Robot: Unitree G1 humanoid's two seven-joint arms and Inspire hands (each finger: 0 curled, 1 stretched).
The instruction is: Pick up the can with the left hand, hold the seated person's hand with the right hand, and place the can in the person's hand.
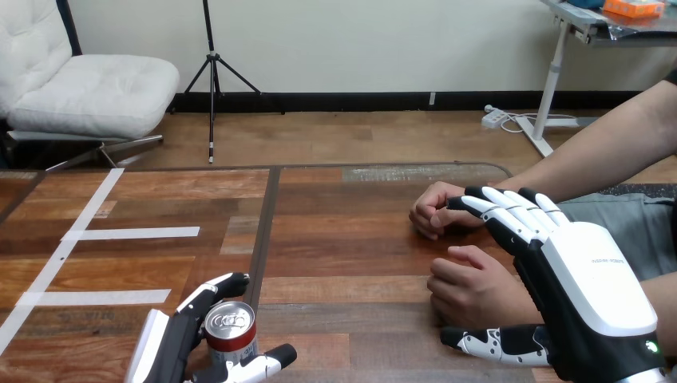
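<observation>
The left hand has its fingers and thumb curled round the can, which stands on the bench. The right hand is open, just beside the person's nearer hand and not gripping it. Next, I think, it must close there, then the can is lifted.

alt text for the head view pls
The left robot hand curls its fingers round a red can standing on the wooden table. The right robot hand reaches with straight fingers over the person's nearer hand; the person's farther hand rests at its fingertips.
</observation>
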